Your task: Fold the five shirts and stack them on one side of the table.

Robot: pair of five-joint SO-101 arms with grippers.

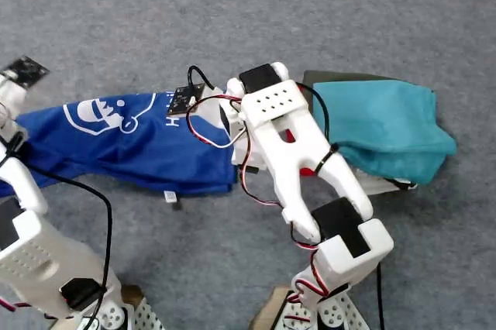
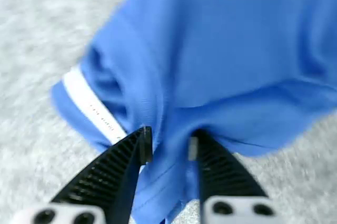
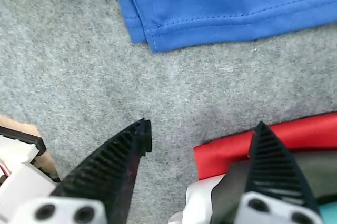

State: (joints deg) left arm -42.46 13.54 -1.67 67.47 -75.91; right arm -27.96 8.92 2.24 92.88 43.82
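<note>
Left jaws partly open at sleeve-end fold of blue fabric shirt with white print, likely for folding over. Right jaws gape empty above grey carpeted surface, between blue hem and folded stack, teal folded shirt topmost.

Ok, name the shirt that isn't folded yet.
The blue shirt with white print, only partly folded on the table; teal shirt, olive shirt and red shirt sit stacked.

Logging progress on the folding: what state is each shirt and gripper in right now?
blue shirt: partly folded, lying in a long strip on the table
teal shirt: folded, on top of the pile
red shirt: folded, lower in the pile
left gripper: partly open at the blue shirt
right gripper: open, holding nothing
</note>
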